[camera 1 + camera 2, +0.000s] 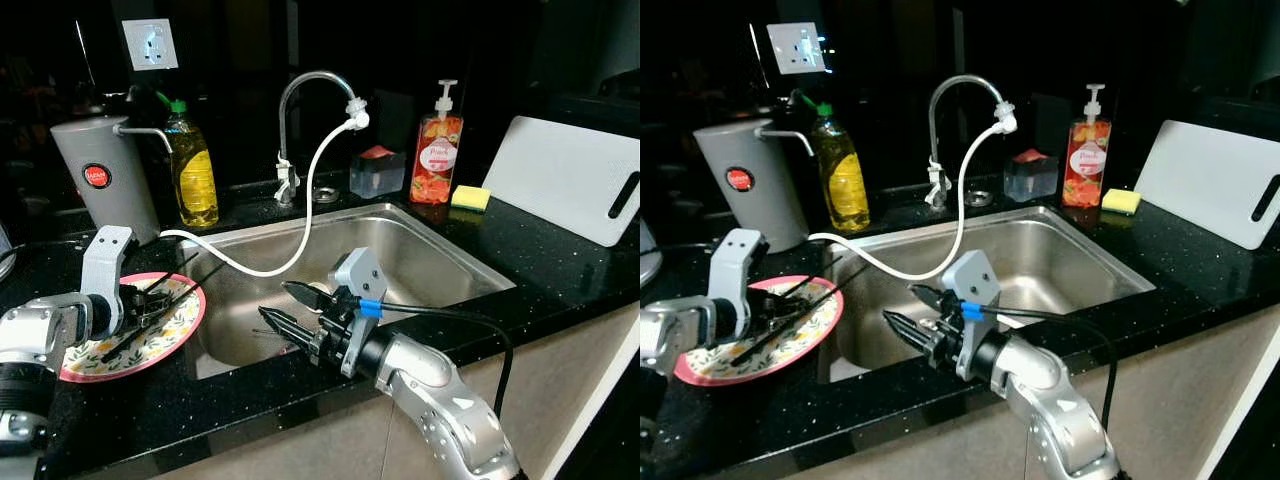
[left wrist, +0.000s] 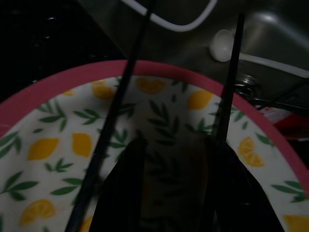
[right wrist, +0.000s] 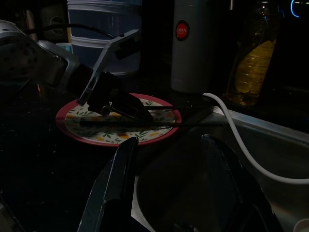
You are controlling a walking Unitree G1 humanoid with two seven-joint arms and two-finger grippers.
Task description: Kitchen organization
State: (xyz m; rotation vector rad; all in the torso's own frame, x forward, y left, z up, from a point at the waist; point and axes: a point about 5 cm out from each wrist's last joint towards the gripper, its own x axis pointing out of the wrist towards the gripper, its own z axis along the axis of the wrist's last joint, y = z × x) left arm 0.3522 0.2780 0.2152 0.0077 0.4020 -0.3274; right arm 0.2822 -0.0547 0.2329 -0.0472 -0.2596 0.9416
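A lemon-patterned plate with a pink rim (image 1: 178,328) lies on the black counter left of the sink (image 1: 430,255). Two black chopsticks (image 1: 185,294) rest across it, pointing toward the sink. My left gripper (image 1: 150,302) hovers low over the plate, open, with the plate showing between its fingers (image 2: 227,188); the chopsticks (image 2: 113,111) run past on either side of them. My right gripper (image 1: 275,300) is open above the front left of the sink, pointing at the plate (image 3: 87,133), holding nothing.
A faucet (image 1: 300,100) with a white hose (image 1: 312,195) loops into the sink. Behind stand a grey canister (image 1: 105,180), yellow dish-soap bottle (image 1: 195,170), pump bottle (image 1: 437,150), sponge (image 1: 470,197) and white cutting board (image 1: 570,175). A white spoon (image 2: 222,46) lies in the basin.
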